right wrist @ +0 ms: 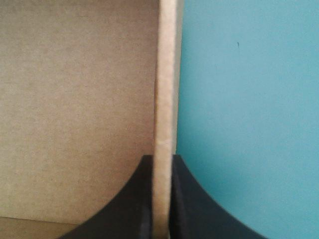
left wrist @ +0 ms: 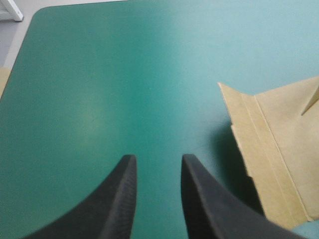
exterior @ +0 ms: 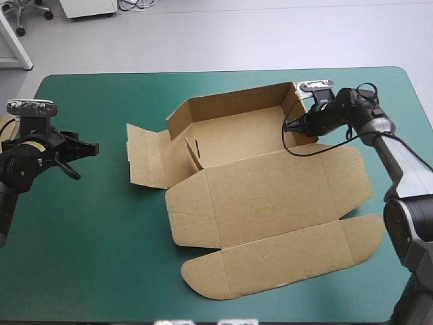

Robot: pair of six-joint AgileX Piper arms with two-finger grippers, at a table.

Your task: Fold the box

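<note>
Right gripper: black fingers pinched tight on upright wall edge of brown box; box interior on one side, teal-green cover on other. Left gripper: fingers parted, only cover between and ahead; box's flat side flap beside, apart.

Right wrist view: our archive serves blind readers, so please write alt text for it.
The right gripper is shut on the edge of a raised wall of the brown box, the board's pale edge running straight ahead from it. The box's inner face fills one side of the wall, the teal-green cover the other.
</note>
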